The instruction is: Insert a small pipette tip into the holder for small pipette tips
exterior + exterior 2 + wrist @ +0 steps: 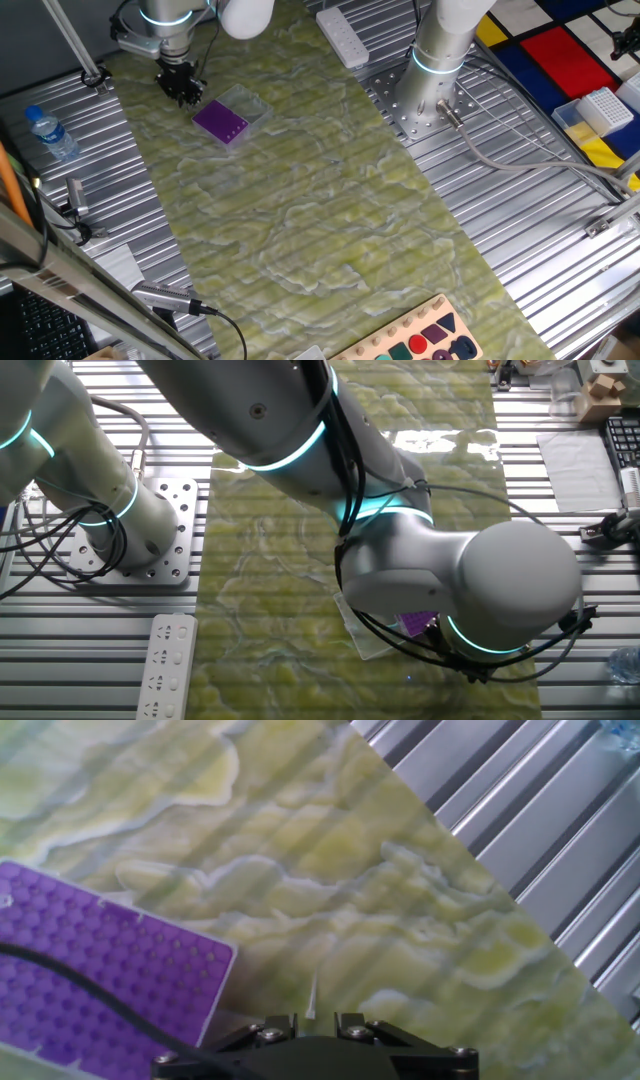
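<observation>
The holder for small pipette tips (220, 122) is a flat purple square box with a fine grid of holes, lying on the green mat beside its clear cover (249, 105). In the hand view the holder (90, 970) fills the lower left. My gripper (182, 90) hangs just left of and behind the holder. In the hand view my gripper (310, 1022) holds a small clear pipette tip (312, 995) that points down over bare mat, just right of the holder's edge. In the other fixed view the arm hides most of the holder (418, 624).
A white gridded rack on a pale blue tray (603, 108) stands at the far right. A water bottle (50, 132) lies at the left, a power strip (342, 35) at the back, and a coloured shape board (425, 340) at the front edge. The arm's base (440, 60) stands on the metal table.
</observation>
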Motion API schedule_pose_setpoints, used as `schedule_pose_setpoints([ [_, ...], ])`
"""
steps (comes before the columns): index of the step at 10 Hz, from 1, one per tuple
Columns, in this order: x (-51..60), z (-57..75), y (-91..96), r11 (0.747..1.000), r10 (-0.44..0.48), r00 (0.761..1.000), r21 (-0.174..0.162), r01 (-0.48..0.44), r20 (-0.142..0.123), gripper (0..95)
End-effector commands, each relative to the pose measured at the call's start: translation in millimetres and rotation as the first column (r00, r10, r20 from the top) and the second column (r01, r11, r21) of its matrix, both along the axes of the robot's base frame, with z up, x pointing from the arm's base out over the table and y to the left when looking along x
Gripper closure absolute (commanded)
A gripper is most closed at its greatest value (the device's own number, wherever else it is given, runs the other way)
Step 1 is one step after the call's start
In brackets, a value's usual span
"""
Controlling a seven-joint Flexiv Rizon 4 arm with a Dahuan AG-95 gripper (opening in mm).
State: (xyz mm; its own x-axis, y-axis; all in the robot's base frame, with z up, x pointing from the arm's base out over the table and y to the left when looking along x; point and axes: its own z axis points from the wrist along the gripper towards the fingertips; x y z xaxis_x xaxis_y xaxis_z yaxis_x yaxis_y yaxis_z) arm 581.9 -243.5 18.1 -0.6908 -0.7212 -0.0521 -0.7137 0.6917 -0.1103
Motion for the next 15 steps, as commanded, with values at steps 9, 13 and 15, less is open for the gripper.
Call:
schedule_pose_setpoints([
  [9,-0.3,-3.1,-0.2,0.995,-0.066,0.997,0.075,0.064,0.037,76.0],
  [13,-0.7,-5.8,-0.2,0.995,-0.056,0.997,0.080,0.052,0.053,76.0],
  [15,-0.7,-5.8,-0.2,0.996,-0.039,0.997,0.079,0.033,0.071,76.0],
])
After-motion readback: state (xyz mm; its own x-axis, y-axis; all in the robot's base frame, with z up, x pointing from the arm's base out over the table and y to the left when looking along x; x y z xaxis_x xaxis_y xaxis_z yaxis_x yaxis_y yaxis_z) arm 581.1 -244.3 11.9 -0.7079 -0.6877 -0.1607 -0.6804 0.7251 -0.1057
